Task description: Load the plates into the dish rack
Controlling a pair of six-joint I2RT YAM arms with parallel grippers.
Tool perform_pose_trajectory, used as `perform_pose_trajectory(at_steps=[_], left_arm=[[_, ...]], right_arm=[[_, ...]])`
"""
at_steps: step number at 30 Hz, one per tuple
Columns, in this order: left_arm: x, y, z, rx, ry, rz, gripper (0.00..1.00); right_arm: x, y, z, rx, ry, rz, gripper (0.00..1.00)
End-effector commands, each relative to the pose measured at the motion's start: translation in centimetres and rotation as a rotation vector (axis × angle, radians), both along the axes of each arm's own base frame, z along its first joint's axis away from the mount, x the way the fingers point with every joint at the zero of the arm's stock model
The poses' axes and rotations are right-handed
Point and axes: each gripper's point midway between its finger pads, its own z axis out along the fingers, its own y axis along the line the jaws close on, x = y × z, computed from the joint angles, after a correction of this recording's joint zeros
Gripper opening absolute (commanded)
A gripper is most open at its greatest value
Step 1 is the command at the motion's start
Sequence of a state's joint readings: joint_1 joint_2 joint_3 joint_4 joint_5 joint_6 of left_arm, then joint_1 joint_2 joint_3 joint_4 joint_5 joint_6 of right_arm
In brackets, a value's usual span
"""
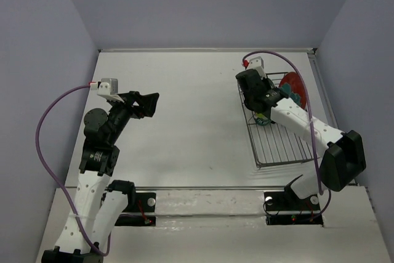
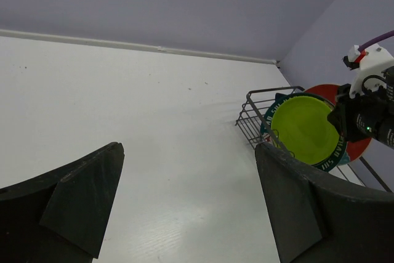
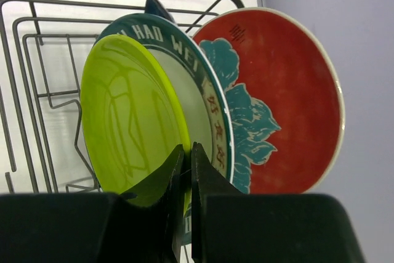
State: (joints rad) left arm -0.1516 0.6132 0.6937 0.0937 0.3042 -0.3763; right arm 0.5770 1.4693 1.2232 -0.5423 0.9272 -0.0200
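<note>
Standing upright in the dish rack (image 3: pixel 37 1) at the right of the counter (image 2: pixel 123 103), the lime green plate (image 3: pixel 129 115) is seen just beside the white plate with the green lettered rim (image 3: pixel 206 84), with the red-and-teal plate (image 3: pixel 283 103) behind. A dark blue tip (image 3: pixel 155 5) beyond is possibly the leaf-shaped plate. The right pincer (image 3: pixel 186 170) is pinched tight on the lime green plate's lower rim. The left pincer (image 2: pixel 188 152) is spread wide, nothing held, well apart from the rack.

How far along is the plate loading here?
Done: white lettered plate, red-and-teal plate and dark blue plate (tip visible) stand in the dish rack. In hand: right end effector pinches the lime green plate, already slotted. Remaining: release; no plates show on the table.
</note>
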Motion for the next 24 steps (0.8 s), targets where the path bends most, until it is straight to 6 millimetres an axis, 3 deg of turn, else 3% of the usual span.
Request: perform_pose_trajectory(at_steps=[1,5,8,9,11,15,17,19,20,21,23,24], left_arm=[[-0.2,-0.5,1.2,-0.006,-0.053,-0.026,0.99],[-0.1,-0.5,1.0,-0.004,-0.049,-0.026,0.99],[0.0,-0.5,1.0,-0.005,-0.045,-0.027,0.99],[0.0,-0.6,0.9,-0.005,-0.044,-0.029,0.99],[-0.1,-0.6,0.9,-0.005,-0.045,-0.032,0.99],[-0.1,-0.7,0.9,-0.006,-0.045,-0.038,0.99],[0.0,-0.8,0.8,-0.005,-0.042,-0.043,0.99],[0.0,-0.8,0.7,-0.005,-0.039,-0.044,0.99],[0.0,-0.9,0.6,-0.004,-0.037,-0.047,0.99],[0.0,-1.0,0.5,-0.002,-0.036,-0.052,0.99],[-0.4,-1.3,0.9,-0.001,-0.052,-0.08,0.99],[-0.7,-1.5,1.2,-0.001,-0.069,-0.096,0.99]], right_arm=[[0.7,0.5,0.6,0.047,-0.024,0.005,0.07],[1.0,1.1,0.1,0.087,-0.024,0.007,0.17],[0.9,1.2,0.6,0.109,-0.043,0.001,0.38],[0.9,1.2,1.1,0.121,-0.058,0.0,0.52],[0.7,1.1,1.9,0.14,-0.078,0.003,0.61],[0.0,1.9,4.6,0.249,-0.134,0.066,0.71],[-1.0,2.4,7.1,0.341,-0.19,0.111,0.74],[-2.0,4.2,8.6,0.472,-0.204,0.214,0.77],[-3.2,5.3,10.5,0.564,-0.235,0.304,0.79],[-4.0,4.9,11.3,0.582,-0.261,0.308,0.81],[-6.5,6.1,14.5,0.736,-0.341,0.433,0.99],[-7.5,6.1,15.4,0.774,-0.372,0.463,1.0]])
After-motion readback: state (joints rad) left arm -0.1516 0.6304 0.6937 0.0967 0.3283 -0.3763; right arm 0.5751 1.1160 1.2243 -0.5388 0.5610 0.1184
